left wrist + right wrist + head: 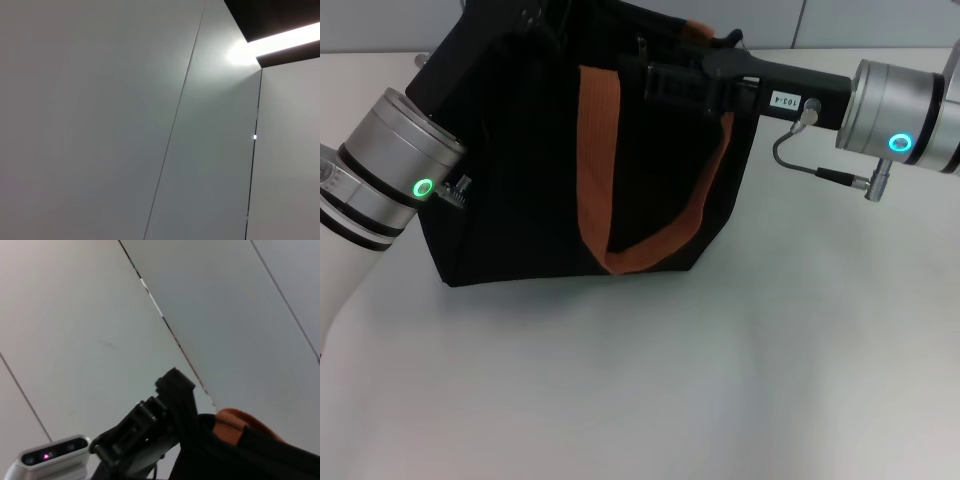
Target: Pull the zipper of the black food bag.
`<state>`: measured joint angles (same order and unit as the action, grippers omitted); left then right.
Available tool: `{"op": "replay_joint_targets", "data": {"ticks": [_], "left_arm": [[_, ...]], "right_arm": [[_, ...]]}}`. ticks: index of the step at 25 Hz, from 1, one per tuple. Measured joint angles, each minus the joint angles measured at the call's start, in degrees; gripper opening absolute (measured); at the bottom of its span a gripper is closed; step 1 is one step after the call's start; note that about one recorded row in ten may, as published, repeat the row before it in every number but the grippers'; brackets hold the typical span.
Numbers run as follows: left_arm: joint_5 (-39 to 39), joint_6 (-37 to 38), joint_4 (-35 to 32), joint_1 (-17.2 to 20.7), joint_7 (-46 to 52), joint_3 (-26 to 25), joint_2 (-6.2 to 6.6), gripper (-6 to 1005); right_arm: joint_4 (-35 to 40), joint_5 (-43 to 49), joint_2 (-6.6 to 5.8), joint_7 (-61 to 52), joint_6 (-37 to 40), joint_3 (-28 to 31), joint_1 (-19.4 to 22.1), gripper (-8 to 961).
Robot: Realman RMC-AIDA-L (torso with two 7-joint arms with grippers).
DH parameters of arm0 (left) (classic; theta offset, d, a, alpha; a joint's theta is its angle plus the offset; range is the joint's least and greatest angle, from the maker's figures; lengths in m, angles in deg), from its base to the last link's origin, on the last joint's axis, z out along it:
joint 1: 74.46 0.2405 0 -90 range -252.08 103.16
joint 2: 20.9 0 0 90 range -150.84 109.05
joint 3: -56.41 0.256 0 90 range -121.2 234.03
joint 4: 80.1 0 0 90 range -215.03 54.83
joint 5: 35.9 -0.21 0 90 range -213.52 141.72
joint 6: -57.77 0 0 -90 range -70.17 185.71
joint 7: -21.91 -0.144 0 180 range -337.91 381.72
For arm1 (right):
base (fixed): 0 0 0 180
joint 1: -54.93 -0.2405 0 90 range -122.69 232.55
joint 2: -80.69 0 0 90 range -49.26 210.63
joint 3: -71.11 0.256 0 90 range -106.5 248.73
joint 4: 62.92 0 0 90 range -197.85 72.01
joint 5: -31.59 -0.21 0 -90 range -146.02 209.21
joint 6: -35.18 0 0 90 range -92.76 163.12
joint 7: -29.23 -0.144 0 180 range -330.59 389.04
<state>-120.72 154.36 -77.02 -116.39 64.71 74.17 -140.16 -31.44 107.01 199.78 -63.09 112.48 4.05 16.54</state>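
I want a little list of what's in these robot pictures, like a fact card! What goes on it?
Biggest thing: black food bag, standing on the white table
Straps: orange strap looping down the bag's front
Zipper: not visible, hidden among the black at the bag's top
Right gripper: reaching across the top of the bag from the right side
Left gripper: its fingers out of view; only the silver wrist shows
Background: grey wall panels

Matt black cloth bag (pixel 520 170), orange webbing strap (pixel 598 150)
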Motion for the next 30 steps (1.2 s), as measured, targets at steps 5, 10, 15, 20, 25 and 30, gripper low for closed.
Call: {"op": "replay_joint_targets", "data": {"ticks": [5,10,15,20,25,30], "left_arm": [[0.0,-0.4,0.0,0.0,0.0,0.0,0.00,132],[0.1,-0.6,0.0,-0.1,-0.1,-0.1,0.00,133],[0.1,-0.7,0.0,-0.1,-0.1,-0.1,0.00,134],[0.1,-0.7,0.0,-0.1,-0.1,-0.1,0.00,135],[0.2,-0.8,0.0,-0.2,-0.1,-0.1,0.00,136],[0.3,-0.8,0.0,-0.2,-0.2,-0.1,0.00,137]], "right_arm": [[0.1,0.0,0.00,0.0,1.6,0.0,0.6,729],[-0.1,0.0,0.00,0.0,1.6,0.0,0.6,728],[-0.3,0.0,0.01,-0.5,-0.4,0.0,0.4,726],[-0.4,-0.1,-0.05,-0.7,-0.5,0.3,0.4,725],[-0.4,-0.3,-0.08,-2.0,-0.2,0.5,0.6,723],[-0.4,-0.5,-0.09,-2.2,1.0,0.7,0.6,722]]}}
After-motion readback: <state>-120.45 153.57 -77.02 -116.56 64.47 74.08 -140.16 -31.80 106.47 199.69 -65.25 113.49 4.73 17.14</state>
